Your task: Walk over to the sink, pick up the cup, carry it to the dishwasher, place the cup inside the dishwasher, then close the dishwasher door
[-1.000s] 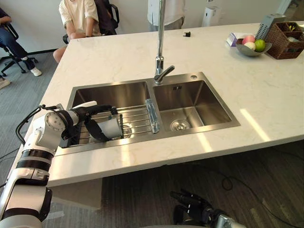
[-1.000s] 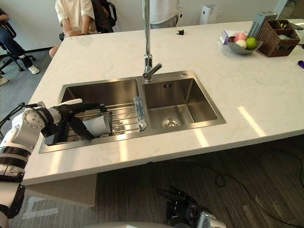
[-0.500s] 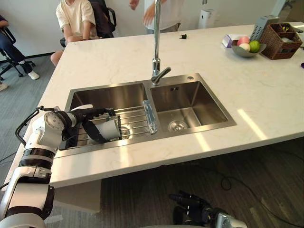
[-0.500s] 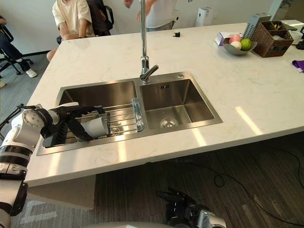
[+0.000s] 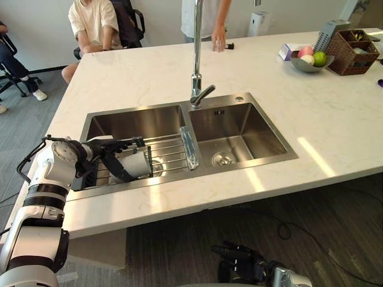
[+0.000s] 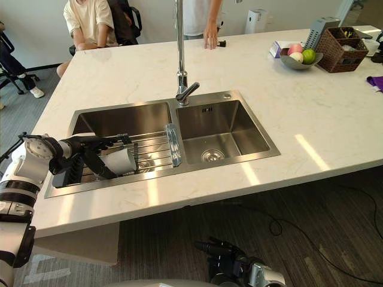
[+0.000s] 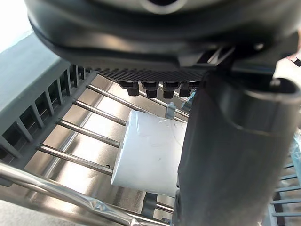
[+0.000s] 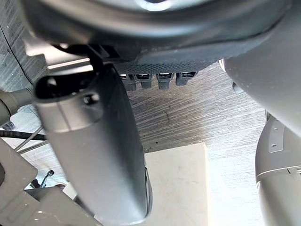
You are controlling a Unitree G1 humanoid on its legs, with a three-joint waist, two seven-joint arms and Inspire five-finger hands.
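Open round the cup point(image 5: 136, 165) on the rack point(image 5: 172, 154), the left hand point(image 5: 109, 149) shows thumb contact in its wrist view.

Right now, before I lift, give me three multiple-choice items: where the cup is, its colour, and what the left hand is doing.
1. Where is the cup?
A. On the wire rack in the sink's left basin
B. By the drain in the right basin
C. On the countertop beside the fruit bowl

2. What colour is the cup?
A. Red
B. White
C. Green

3. What is the left hand doing?
A. Lying flat on the countertop
B. Gripping the tap
C. Open round the cup

Key:
1 A: the cup lies across the rack's bars in the left basin.
2 B: it shows plain white in the left wrist view.
3 C: the thumb is on one side of the cup and the fingers are on the other.
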